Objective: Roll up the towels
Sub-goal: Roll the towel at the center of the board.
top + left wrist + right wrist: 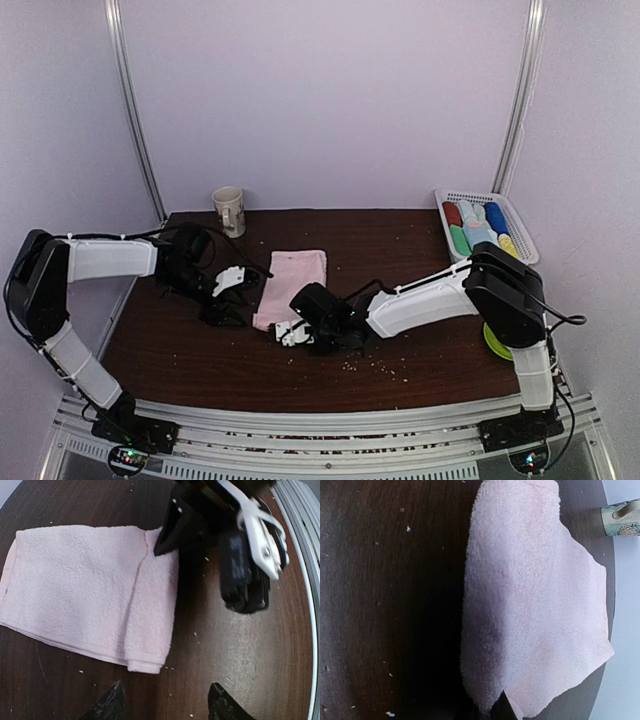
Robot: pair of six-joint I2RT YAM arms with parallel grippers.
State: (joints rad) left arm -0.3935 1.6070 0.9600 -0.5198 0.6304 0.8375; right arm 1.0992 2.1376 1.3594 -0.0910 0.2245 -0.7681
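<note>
The pink towel (292,284) lies flat and folded in the middle of the dark table (430,250), its long side running away from the arm bases. The right gripper (292,331) reaches in low from the right to the towel's near end, its fingers (494,709) closed together on the cloth's edge. The left gripper (167,700) hangs just beside the towel's left edge, its fingers (112,704) spread apart and holding nothing.

From the right wrist, only the very tips show, so how much cloth they pinch is hard to tell.

A mug (229,210) stands at the table's far edge. A white basket (520,232) at the far right holds coloured rolls (470,228), too small to make out. A green round thing (493,347) is partly hidden behind the right arm.
</note>
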